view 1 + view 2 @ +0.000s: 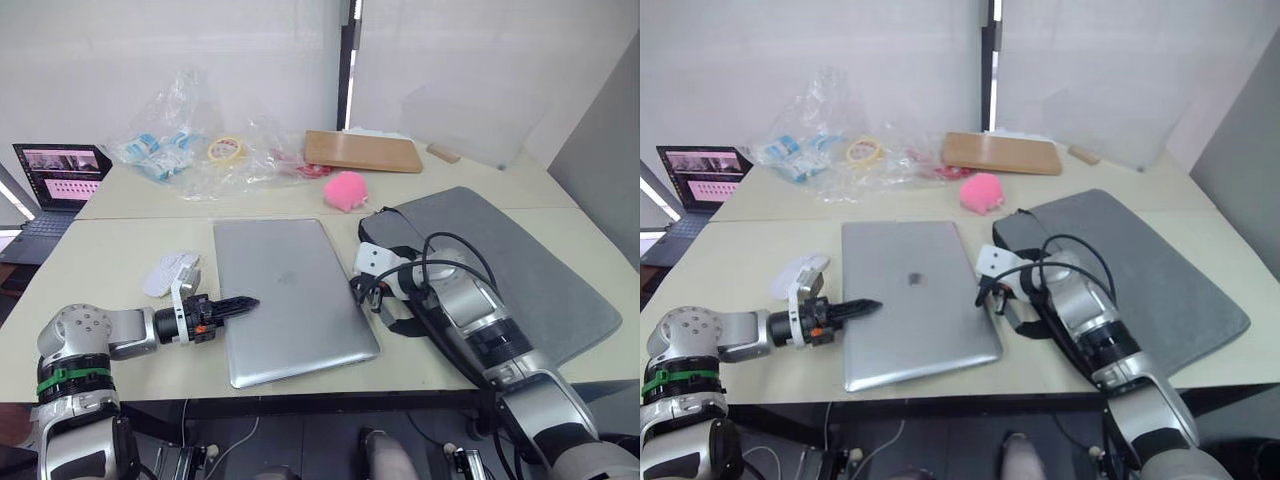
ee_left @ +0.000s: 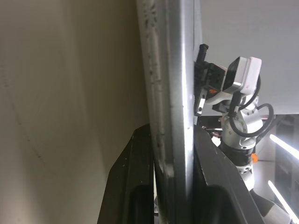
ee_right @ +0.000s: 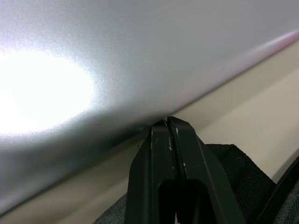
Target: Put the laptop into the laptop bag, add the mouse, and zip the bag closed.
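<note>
Head views: the laptop (image 1: 290, 300), lid shut, is between the two arms, its left side held up off the table. The laptop bag (image 1: 520, 260) lies flat at the robot's right, its near corner just beside the laptop's right edge. The mouse (image 1: 172, 270) sits on the table near the laptop's left edge, just beyond the left gripper (image 1: 240, 303).

Left gripper: fingers reach in from the left at the laptop's left edge. The head views do not resolve the grip. The left wrist view does: one black finger (image 2: 135, 182) sits on each side of the laptop's thin edge (image 2: 173, 93), pinching it. The same view shows the right gripper (image 2: 202, 58) across the laptop at the far edge.

Right gripper (image 1: 983, 292): at the laptop's right edge, over the bag's corner. The right wrist view shows its fingers (image 3: 163, 154) pressed together, tips meeting the underside of the laptop's edge (image 3: 117, 70), with bag fabric (image 3: 233, 163) under them.

Back of table: pink plush lump (image 1: 347, 189), wooden board (image 1: 362, 151), clear plastic bags (image 1: 190, 140), small dark laptop (image 1: 55, 180) far left.
</note>
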Motion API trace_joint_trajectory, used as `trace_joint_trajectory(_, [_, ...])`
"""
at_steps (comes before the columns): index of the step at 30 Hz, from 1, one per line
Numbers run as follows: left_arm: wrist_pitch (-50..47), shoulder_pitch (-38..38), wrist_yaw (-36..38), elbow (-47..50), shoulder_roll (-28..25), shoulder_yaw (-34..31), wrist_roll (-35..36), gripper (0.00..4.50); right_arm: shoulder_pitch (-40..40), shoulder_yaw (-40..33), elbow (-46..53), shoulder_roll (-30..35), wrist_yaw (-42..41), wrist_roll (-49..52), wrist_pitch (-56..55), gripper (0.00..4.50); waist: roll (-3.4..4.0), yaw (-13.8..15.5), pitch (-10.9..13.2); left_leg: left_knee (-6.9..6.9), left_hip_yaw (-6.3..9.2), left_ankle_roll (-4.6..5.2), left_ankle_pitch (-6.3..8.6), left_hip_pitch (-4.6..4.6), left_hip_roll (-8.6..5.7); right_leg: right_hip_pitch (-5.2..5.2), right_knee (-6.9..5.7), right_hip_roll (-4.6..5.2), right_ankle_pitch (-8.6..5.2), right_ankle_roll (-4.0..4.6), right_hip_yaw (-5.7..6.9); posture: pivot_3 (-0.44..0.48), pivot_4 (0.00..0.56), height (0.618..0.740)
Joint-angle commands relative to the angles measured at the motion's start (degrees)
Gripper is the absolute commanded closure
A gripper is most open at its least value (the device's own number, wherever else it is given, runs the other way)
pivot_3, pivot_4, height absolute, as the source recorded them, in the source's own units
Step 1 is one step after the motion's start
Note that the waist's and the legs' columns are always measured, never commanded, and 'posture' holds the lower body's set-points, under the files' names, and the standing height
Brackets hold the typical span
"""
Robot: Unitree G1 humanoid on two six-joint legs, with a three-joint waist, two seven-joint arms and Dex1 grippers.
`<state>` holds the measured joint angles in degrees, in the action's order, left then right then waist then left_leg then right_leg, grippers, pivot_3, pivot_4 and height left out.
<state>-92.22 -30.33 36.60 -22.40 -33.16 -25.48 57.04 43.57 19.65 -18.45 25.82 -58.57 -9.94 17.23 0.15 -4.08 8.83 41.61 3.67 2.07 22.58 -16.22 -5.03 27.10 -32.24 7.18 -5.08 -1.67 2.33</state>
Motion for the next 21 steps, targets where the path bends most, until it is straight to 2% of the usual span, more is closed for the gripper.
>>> trace_joint_trajectory(1, [-0.28,0.79,-0.9,2.46,-1.71,0.15,0.22,4.18,-0.66,-0.86,2.34,-0.24,-0.21,1.82,-0.55,4.5,0.0,-0.02,0.0,0.0,0.0,-0.01,0.01,0.0,0.02,0.0,0.0,-0.02,0.0,0.01,0.0,0.0,0.15,0.74])
trace_joint_trajectory(3, [-0.28,1.95,-1.66,3.69,-2.27,-0.1,3.11,4.18,-1.11,-2.37,3.13,0.2,0.28,2.66,0.53,4.5,0.0,-0.06,0.0,-0.02,0.0,-0.02,0.01,0.0,0.01,0.0,0.02,-0.02,-0.01,0.01,0.0,0.0,0.15,0.74])
trace_joint_trajectory(6, [-0.28,4.38,-4.81,6.97,-3.11,0.44,12.72,4.18,-0.77,-9.56,6.09,1.21,1.98,7.67,6.83,4.5,-0.02,0.02,0.02,-0.06,0.01,-0.03,0.02,-0.04,0.03,0.07,0.05,-0.03,-0.01,0.02,0.0,0.0,0.15,0.74])
trace_joint_trajectory(9, [-0.28,6.94,-9.49,10.55,-3.59,0.29,22.4,4.18,-1.64,-14.66,10.82,4.87,0.11,12.55,11.24,4.5,-0.03,0.37,0.04,-0.06,0.02,-0.03,0.02,-0.2,0.05,0.23,0.05,0.0,-0.01,0.02,-0.01,0.0,0.15,0.74])
trace_joint_trajectory(12, [-0.28,9.52,-15.3,13.87,-3.34,-0.28,30.37,4.18,-4.46,-18.92,14.95,10.28,-0.68,15.27,12.97,3.69,-0.04,1.27,0.04,-0.18,0.05,-0.03,0.02,-0.2,0.03,0.24,0.11,0.0,-0.02,0.02,0.01,0.0,0.15,0.74])
trace_joint_trajectory(16, [3.32,14.57,-22.79,18.51,-3.32,1.5,39.88,4.18,-10.16,-23.79,21.33,17.96,-1.98,18.31,15.62,2.31,-0.06,2.08,0.06,-0.36,0.03,-0.02,0.02,-0.17,0.0,0.24,0.17,0.0,-0.05,0.04,-0.01,0.0,0.15,0.74])
trace_joint_trajectory(21, [10.72,19.38,-29.42,24.35,-4.29,5.92,48.17,4.18,-18.88,-26.51,31.48,21.1,1.12,20.9,21.36,0.6,-0.1,2.75,0.07,-0.38,-0.02,-0.03,0.02,-0.16,0.1,0.22,0.15,0.01,-0.06,0.05,-0.09,0.0,0.15,0.74])
